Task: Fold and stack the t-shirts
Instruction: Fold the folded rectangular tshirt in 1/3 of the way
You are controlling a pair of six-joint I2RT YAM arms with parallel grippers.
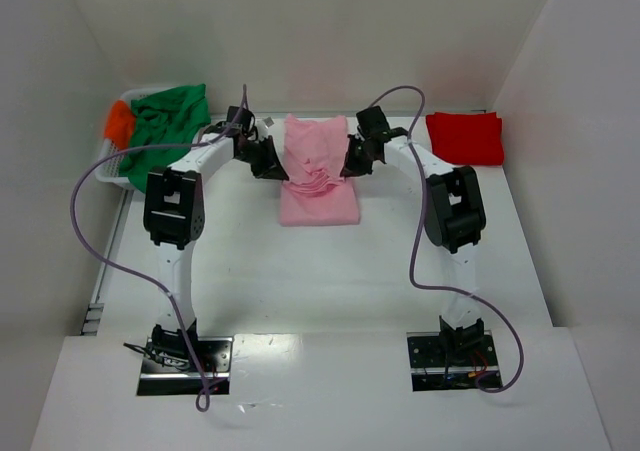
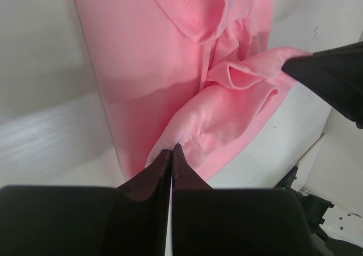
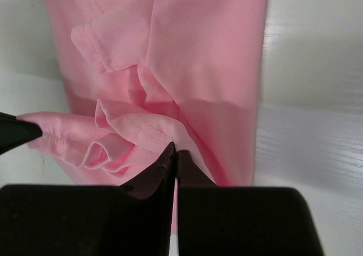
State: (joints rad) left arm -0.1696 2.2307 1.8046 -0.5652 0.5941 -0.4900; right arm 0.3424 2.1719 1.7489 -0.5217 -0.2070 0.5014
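The left gripper (image 2: 172,149) and right gripper (image 3: 174,149) are each pinched shut on what looks like a hem fold of the pink t-shirt (image 1: 318,176), which lies mid-desk. White walls enclose the white desk (image 1: 330,281). Only the top view shows the red t-shirt (image 1: 465,137) at far right, and the green t-shirt (image 1: 170,121) and orange t-shirt (image 1: 118,123) at far left.

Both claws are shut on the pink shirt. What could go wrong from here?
1. The left claw and right claw each pinch only a thin bit of edge on the pink shirt; it may slip out if pulled.
2. The cloth between them is bunched in loose ripples, so the fold could land wrinkled and uneven.
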